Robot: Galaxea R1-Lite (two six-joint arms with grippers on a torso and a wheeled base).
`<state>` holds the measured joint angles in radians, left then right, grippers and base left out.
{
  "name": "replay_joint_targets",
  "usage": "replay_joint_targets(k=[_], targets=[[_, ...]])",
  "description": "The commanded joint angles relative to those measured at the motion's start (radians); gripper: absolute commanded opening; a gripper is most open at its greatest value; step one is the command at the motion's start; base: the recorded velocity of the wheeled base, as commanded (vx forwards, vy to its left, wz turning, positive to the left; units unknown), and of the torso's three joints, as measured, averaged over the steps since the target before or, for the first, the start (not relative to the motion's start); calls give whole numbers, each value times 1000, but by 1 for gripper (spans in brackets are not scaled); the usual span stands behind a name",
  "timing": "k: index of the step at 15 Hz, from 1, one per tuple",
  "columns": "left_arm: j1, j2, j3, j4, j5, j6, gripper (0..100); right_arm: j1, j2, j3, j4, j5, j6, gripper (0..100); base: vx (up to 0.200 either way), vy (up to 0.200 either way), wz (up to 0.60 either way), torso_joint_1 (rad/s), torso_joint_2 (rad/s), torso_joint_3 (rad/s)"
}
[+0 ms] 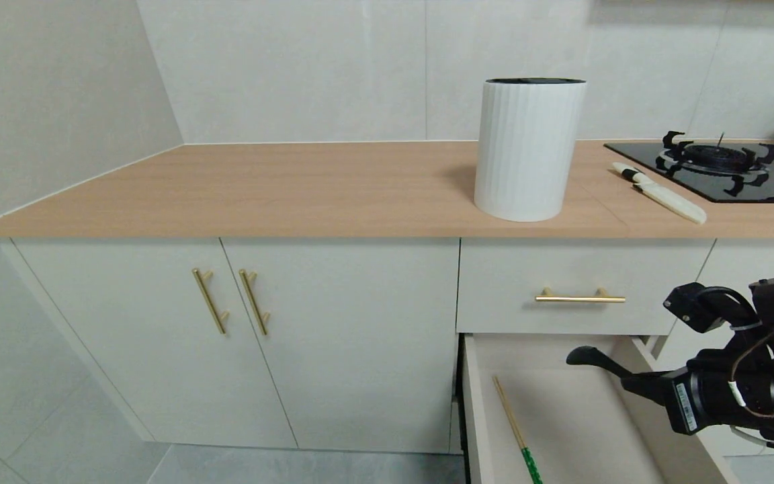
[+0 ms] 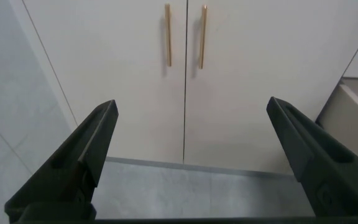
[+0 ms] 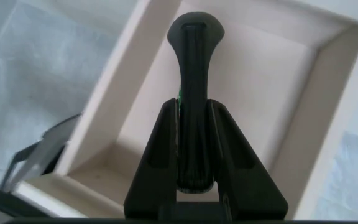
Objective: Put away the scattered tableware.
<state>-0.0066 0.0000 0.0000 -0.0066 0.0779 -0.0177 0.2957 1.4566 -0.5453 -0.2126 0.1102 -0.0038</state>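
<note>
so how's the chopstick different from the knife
The chopstick lies in the open drawer; the knife lies on the countertop beside the hob. The chopstick is a thin wooden stick with a green end; the knife is broader, cream with a black band. Both lie flat, unheld.

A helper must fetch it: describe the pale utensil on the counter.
On the wooden countertop, look between the tall white canister and the black hob. The cream utensil lies flat there, long and slim with a black band near one end.
</note>
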Motion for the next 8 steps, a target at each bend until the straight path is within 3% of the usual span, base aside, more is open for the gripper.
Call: replay_joint_targets(k=[1,5,8], targets=[[0,0,0,0,0,-1,100,-1,27,7,-7,0,-1,0,0,0,0,-149,466,305],[2,0,0,0,0,-1,100,-3,56,22,-41,0,-1,0,0,0,0,-127,437,305],[0,0,0,0,0,-1,100,-4,64,31,-64,-1,-1,0,0,0,0,-37,155,108]])
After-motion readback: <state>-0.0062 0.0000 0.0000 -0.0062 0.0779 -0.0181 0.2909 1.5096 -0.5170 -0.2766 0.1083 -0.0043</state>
